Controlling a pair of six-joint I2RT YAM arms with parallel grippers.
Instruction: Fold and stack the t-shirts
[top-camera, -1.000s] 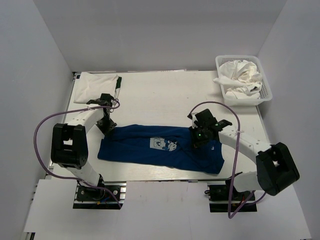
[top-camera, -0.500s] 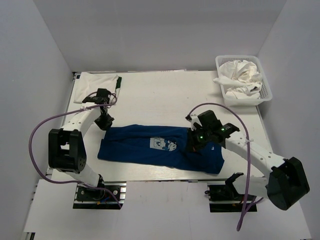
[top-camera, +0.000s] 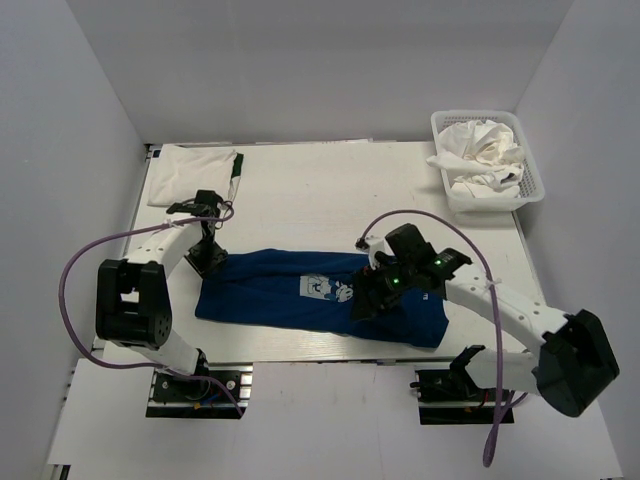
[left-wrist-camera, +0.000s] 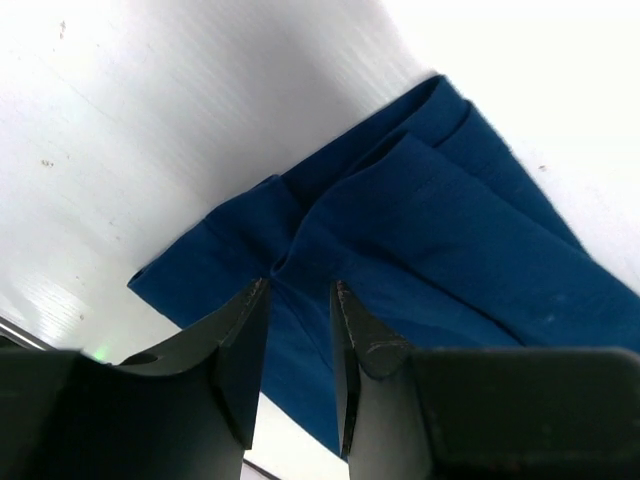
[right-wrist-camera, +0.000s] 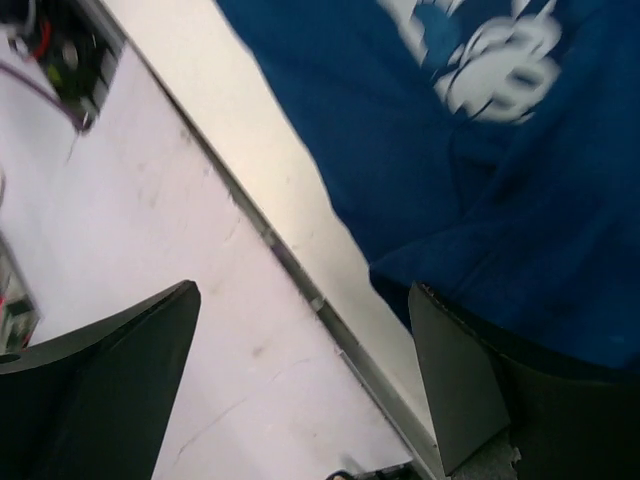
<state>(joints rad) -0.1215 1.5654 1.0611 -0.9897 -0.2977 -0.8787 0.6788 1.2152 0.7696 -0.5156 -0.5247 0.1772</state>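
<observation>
The royal-blue t-shirt (top-camera: 290, 295) lies near the table's front edge, folded into a long band with its pale print (top-camera: 328, 289) facing up. My left gripper (top-camera: 208, 260) hovers at the shirt's left end. In the left wrist view its fingers (left-wrist-camera: 245, 340) stand slightly apart over a ridge of blue cloth (left-wrist-camera: 450, 230), gripping nothing. My right gripper (top-camera: 362, 302) is over the shirt's middle. It (right-wrist-camera: 300, 290) stands wide open above the front table edge, with blue cloth (right-wrist-camera: 500, 200) and the print (right-wrist-camera: 490, 60) at the upper right.
A folded white t-shirt (top-camera: 190, 160) with dark edging lies at the back left corner. The white lattice basket (top-camera: 530, 195) at the back right holds crumpled white shirts (top-camera: 480, 150). The metal rail of the table's front edge (right-wrist-camera: 260, 230) runs under my right gripper.
Both grippers have opened, the right one wide. The right gripper has slid left along the blue shirt toward the print. The left gripper has shifted only slightly at the left end.
</observation>
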